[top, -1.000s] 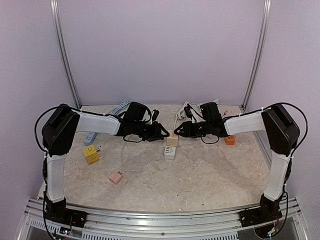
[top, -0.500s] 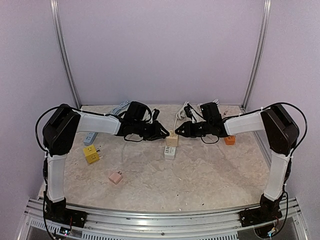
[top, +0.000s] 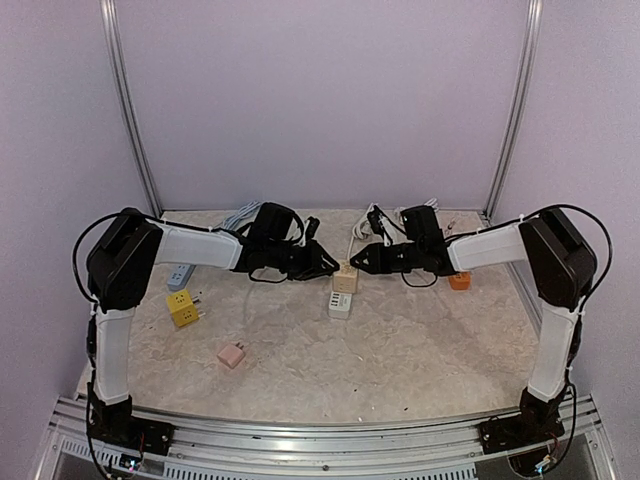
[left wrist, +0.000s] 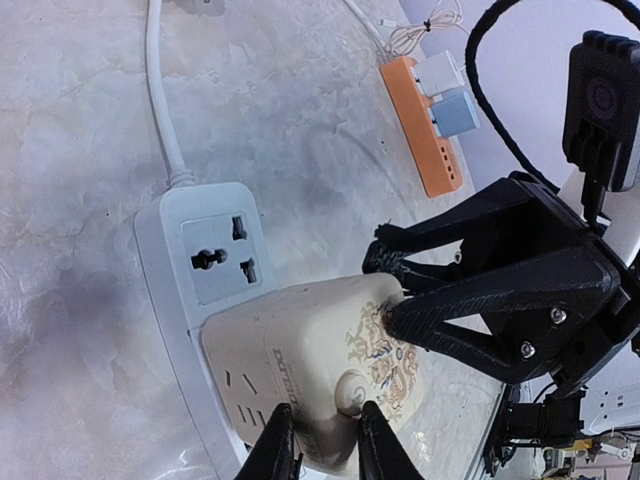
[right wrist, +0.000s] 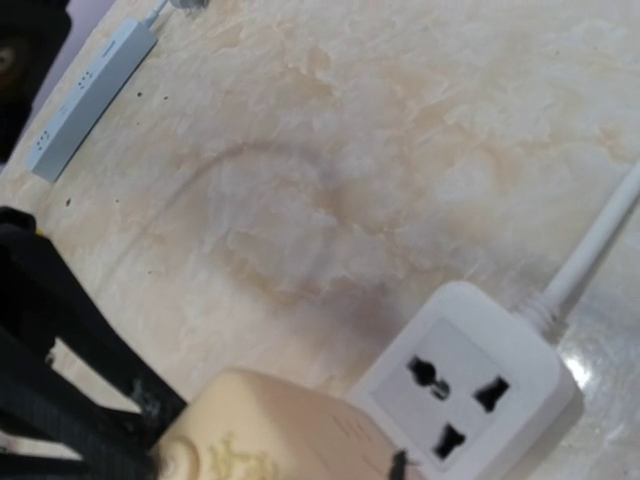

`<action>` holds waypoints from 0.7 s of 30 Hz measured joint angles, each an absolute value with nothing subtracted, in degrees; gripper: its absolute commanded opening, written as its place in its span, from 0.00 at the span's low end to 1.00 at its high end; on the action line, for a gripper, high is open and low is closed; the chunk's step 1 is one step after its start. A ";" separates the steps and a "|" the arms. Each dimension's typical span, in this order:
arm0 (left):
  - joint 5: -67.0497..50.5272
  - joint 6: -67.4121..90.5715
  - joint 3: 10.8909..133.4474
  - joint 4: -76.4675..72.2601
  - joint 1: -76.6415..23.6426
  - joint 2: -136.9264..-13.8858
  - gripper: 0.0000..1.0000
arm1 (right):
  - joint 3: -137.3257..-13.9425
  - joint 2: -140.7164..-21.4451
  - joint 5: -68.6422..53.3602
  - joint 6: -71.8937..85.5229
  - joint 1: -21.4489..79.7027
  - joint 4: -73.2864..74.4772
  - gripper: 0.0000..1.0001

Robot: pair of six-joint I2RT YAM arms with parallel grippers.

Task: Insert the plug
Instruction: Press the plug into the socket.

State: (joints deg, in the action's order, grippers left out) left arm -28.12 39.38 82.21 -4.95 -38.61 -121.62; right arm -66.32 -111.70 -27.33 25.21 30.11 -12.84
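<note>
Both jaws have closed in over the last second. The left gripper [top: 325, 263] and right gripper [top: 360, 259] now pinch the cream cube [top: 344, 280] from opposite sides, atop the white strip [left wrist: 215, 250]. Likely light, rigid, glossy plastic; grip the flat sides, press straight.

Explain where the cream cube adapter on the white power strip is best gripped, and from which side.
Likely best: grip the cream cube adapter across two opposite flat side faces, coming in low from the side; its underside sits on the white power strip and its edges are rounded.
</note>
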 measured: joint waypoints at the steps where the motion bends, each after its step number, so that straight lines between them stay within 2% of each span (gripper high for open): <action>1: -28.10 39.38 82.41 -4.97 -38.61 -121.73 0.20 | -66.59 -111.90 -27.24 24.91 30.13 -12.80 0.26; 21: -28.08 39.92 82.56 -5.30 -38.61 -122.02 0.19 | -68.53 -113.51 -25.23 22.09 31.18 -12.82 0.26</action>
